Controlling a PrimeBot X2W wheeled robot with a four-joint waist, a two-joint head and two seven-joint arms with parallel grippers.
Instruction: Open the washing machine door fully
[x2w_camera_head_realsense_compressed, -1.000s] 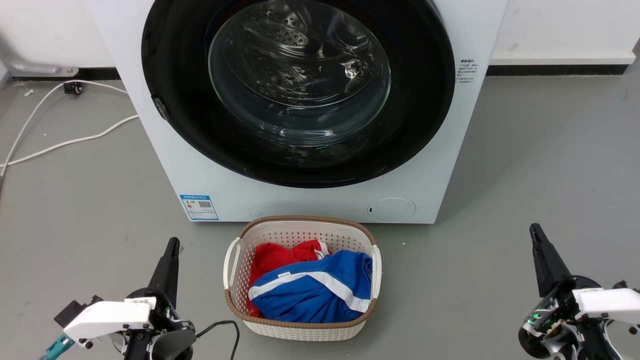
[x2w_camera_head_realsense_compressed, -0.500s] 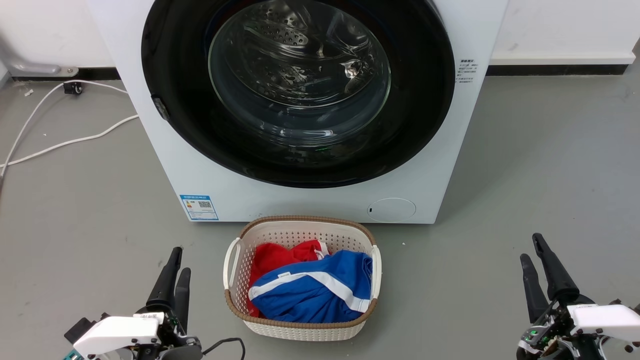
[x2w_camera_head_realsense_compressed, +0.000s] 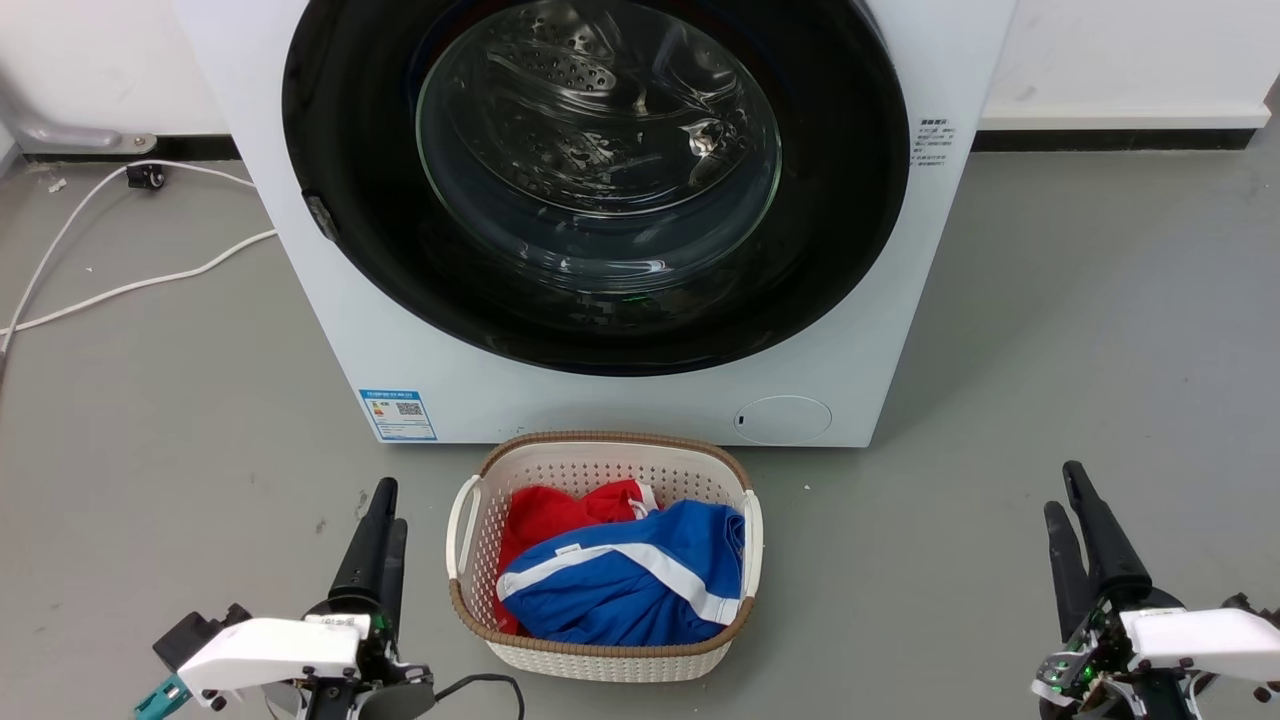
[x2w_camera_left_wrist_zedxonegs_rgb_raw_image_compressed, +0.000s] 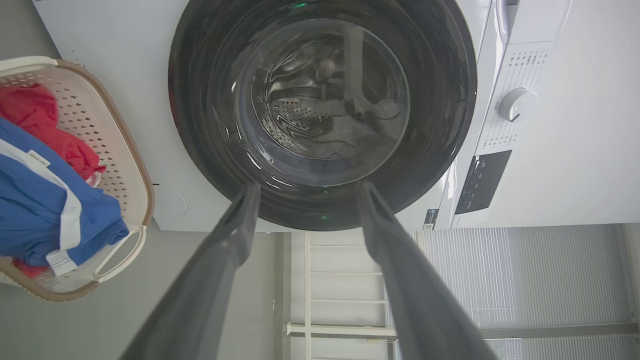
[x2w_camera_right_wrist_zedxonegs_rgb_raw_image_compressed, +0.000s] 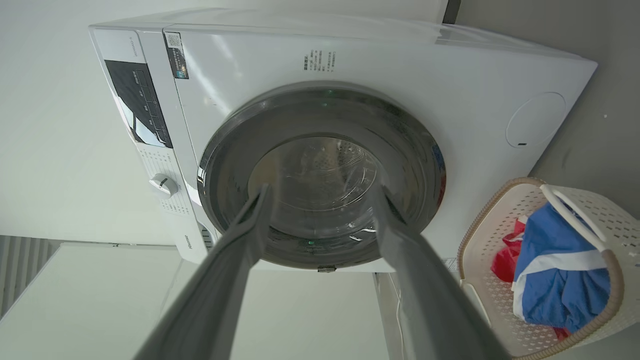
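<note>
Low over the grey floor (x2w_camera_head_realsense_compressed: 1000, 330), both pincers point toward the washer.

Left pincer (x2w_camera_head_realsense_compressed: 391, 502): two dark fingers spread, with a clear gap between them in its wrist view. Nothing held.

Right pincer (x2w_camera_head_realsense_compressed: 1061, 485): likewise parted and empty, the gap plain in its own wrist view.

Washing machine (x2w_camera_head_realsense_compressed: 620, 405) stands ahead of both pincers, past their fingertips and apart from each.

Washing machine door (x2w_camera_head_realsense_compressed: 597, 170) is ahead of and above the tips, to the right of the left pincer and to the left of the right one. It lies flush against the white front, closed. Neither pincer touches it. Steel drum (x2w_camera_head_realsense_compressed: 560, 75) shows through its clear centre.

Blue label (x2w_camera_head_realsense_compressed: 398, 414) is low on the front, straight ahead of the left pincer. Round cap (x2w_camera_head_realsense_compressed: 783, 419) is also low, ahead and to the left of the right pincer.

Laundry basket (x2w_camera_head_realsense_compressed: 468, 560) sits between the pincers, just beside the left one on its right and well apart from the right one. Inside, a red garment (x2w_camera_head_realsense_compressed: 545, 510) lies partly under a blue garment (x2w_camera_head_realsense_compressed: 620, 590) with a white stripe.

White cable (x2w_camera_head_realsense_compressed: 120, 285) trails on the floor, ahead and to the left of the left pincer.
</note>
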